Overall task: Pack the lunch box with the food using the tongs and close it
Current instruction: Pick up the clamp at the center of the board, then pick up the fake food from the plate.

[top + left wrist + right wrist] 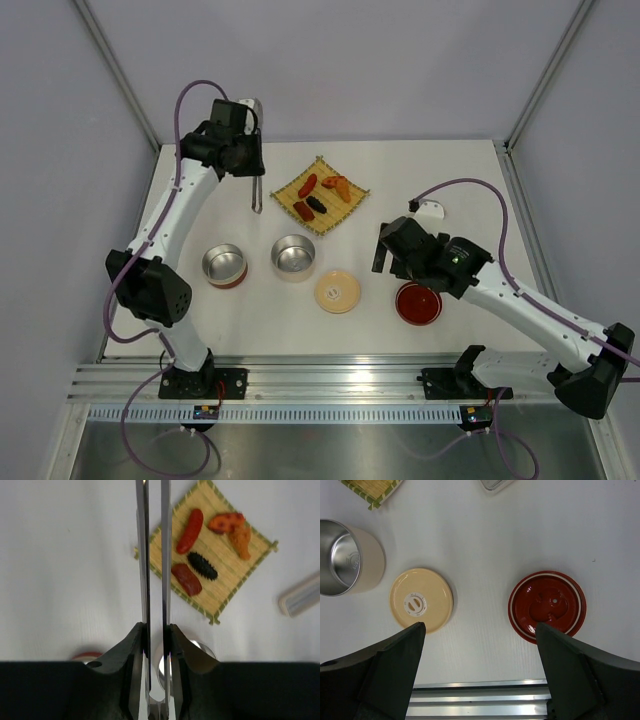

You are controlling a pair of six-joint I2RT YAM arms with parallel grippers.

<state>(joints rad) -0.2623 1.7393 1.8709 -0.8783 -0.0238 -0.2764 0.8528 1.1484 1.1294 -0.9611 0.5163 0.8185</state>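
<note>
White table point(450, 180): matt top, evenly lit, shadows soft. Behind the table, a plain pale grey back panel point(330, 60); matching side panels left point(60, 150) and right point(590, 180) of it. Two metal frame struts point(115, 70) meet the table's far corners. Along its near edge, an aluminium rail point(340, 372) showing glare; beyond that, grey sheet metal point(330, 450).

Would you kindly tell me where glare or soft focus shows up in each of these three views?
Top external: even, soft light, with glare along the metal rail and inside the lunch box. Left wrist: the tongs near the lens look fairly sharp, while the food is soft. Right wrist: crisp, with small highlights on the red lid.
</note>
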